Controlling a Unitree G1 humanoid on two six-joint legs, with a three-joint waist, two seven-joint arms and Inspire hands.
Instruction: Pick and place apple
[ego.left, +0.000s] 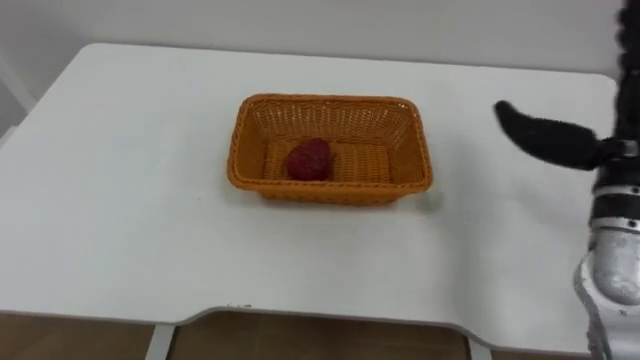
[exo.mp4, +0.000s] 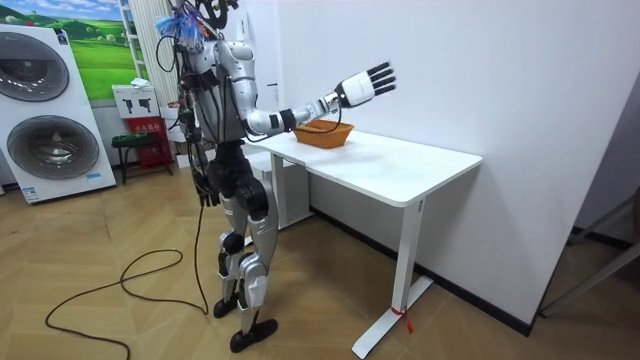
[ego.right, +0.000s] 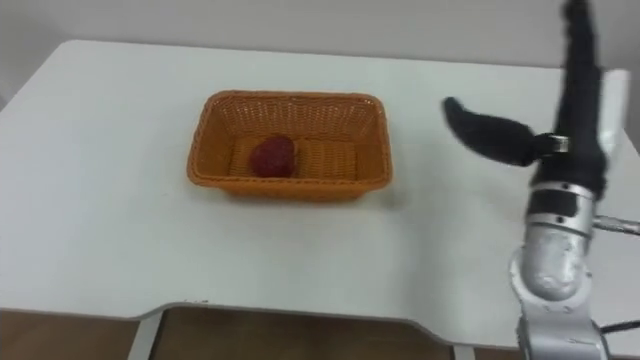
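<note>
Apple (ego.left: 309, 160) in basket (ego.left: 330, 188); right hand (ego.right: 578, 125) spread, fingertips cut off.

From where I stand, nothing can be read. The white box (exo.mp4: 130, 100) beside the washing machine (exo.mp4: 45, 115) carries print, but it is too small to make out. The green landscape poster (exo.mp4: 100, 45) above it offers no legible words.
</note>
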